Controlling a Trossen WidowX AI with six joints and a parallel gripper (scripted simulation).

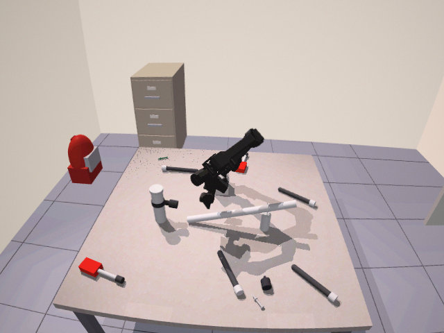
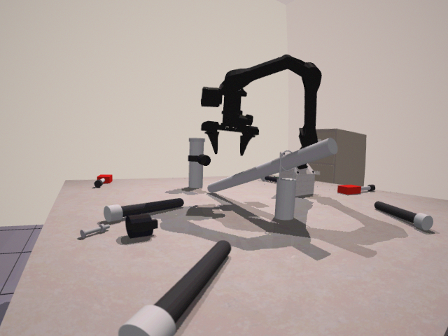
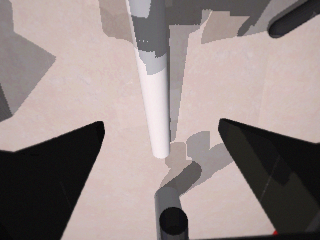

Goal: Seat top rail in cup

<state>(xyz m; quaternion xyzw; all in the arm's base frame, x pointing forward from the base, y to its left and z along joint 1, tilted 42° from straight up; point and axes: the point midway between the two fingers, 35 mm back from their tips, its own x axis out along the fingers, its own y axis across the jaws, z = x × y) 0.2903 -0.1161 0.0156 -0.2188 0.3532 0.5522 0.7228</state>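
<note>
The rail (image 1: 241, 211) (image 2: 253, 172) (image 3: 159, 107) is sloping beneath my gripper (image 1: 207, 205) (image 2: 229, 155) (image 3: 161, 125), running through the loop on the short post (image 1: 265, 223) (image 2: 285, 199), with its low end reaching down to or near the table (image 1: 200, 286) (image 2: 289, 289) (image 3: 240, 90). In the wrist view that end is lying between and below my fingertips, short of the cup (image 1: 173, 203) (image 2: 205, 159) (image 3: 173, 220). I'm judging it stiff and fairly light, with a smooth round skin that may be slipping or rolling in a loose pinch. I'm favouring a hold a little back from the low end, across the tube (leaving enough bare tip for the cup to swallow).

My fingers are standing wide apart with nothing between them, one on either side of the rail's line in the wrist view. The next move is probably calling for a straight descent, a close, then a lift and a push toward the cup.

Beyond the rail's tip, the cup is hanging off the band (image 1: 157, 205) (image 2: 193, 158) on the big post (image 1: 159, 214) (image 2: 196, 177). That is the tight side: a fingertip could be knocking the cup or dragging the band down. The short post is standing well back on the other side, leaving me more room there.
</note>
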